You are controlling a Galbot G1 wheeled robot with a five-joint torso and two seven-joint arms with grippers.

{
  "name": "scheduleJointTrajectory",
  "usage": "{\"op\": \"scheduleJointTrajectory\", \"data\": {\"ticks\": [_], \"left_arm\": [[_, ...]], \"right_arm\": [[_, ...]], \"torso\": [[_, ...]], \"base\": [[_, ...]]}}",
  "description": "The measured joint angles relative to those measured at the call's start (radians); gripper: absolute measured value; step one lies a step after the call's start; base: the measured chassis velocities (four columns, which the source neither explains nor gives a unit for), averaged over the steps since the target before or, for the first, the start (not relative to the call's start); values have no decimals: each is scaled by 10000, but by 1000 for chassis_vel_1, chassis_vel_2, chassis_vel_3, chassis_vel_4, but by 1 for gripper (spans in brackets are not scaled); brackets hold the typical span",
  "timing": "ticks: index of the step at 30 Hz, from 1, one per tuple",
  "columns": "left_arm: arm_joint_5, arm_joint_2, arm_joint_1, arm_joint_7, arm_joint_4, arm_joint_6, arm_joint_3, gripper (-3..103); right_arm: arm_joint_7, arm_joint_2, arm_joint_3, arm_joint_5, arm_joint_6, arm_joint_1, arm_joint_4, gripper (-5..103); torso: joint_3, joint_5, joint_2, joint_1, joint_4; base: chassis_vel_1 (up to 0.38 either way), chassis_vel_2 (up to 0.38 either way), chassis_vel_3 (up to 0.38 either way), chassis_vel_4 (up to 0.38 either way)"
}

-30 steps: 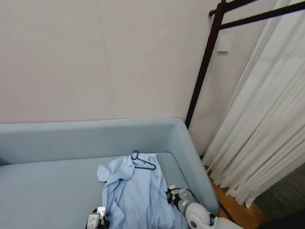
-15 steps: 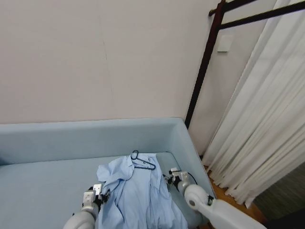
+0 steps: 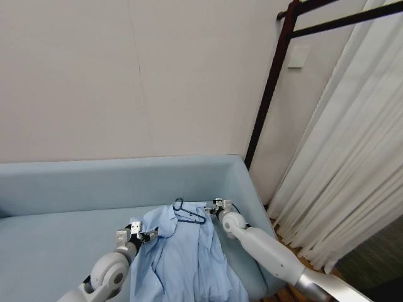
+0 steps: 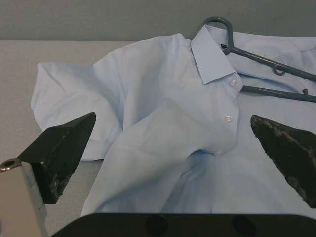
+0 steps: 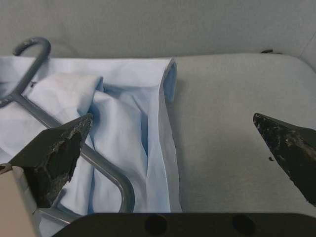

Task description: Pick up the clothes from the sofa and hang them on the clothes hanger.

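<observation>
A light blue shirt (image 3: 182, 255) lies crumpled on the pale blue sofa (image 3: 69, 189), with a dark hanger (image 3: 188, 214) resting on its collar end. My left gripper (image 3: 140, 234) stands open at the shirt's left shoulder. In the left wrist view the collar and buttons of the shirt (image 4: 163, 123) lie between the dark fingers (image 4: 59, 150), with the hanger (image 4: 261, 61) beyond. My right gripper (image 3: 215, 206) is open beside the hanger's right end. The right wrist view has the hanger (image 5: 34, 59) and the shirt's edge (image 5: 128, 123) just ahead of that gripper (image 5: 173, 117).
A dark wooden clothes rack (image 3: 277, 69) rises behind the sofa's right corner, with its bars high at the upper right. White curtains (image 3: 352, 157) hang to the right. The sofa's right armrest (image 3: 252, 207) is close to my right arm. Bare seat cushion (image 3: 56, 245) stretches to the left.
Both arms have reached forward over the sofa. The left gripper has come up to the shirt's shoulder and the right gripper to the hanger's end. The shirt and hanger lie as before.
</observation>
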Motion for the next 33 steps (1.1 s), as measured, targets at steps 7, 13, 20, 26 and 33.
{"op": "scheduleJointTrajectory", "data": {"ticks": [7, 13, 20, 26, 33], "left_arm": [[50, 57, 29, 36, 0, -22, -72, 100], [202, 27, 66, 117, 1, -64, -45, 100], [223, 16, 1, 140, 11, -78, -33, 100], [308, -11, 89, 156, -15, -123, -39, 100], [394, -28, 117, 174, -7, -198, -67, 100]], "right_arm": [[-77, 413, -188, -450, 105, -8, -897, 99], [-125, 494, -314, -580, 147, 28, -1231, 79], [-112, 551, -349, -615, 180, 89, -1336, 51], [-107, 493, -389, -633, 258, 101, -1351, 30], [-88, 479, -445, -816, 320, 92, -1162, 3]], "torso": [[-1, 1, 0, -2, -3], [-1, 2, 0, -2, -3], [-1, 2, 0, -2, -1], [-1, 2, 0, -2, -2], [0, 3, -1, -2, -2]], "base": [[0, 0, 0, 0], [0, 0, 0, 0], [0, 0, 0, 0], [0, 0, 0, 0], [0, 0, 0, 0]]}}
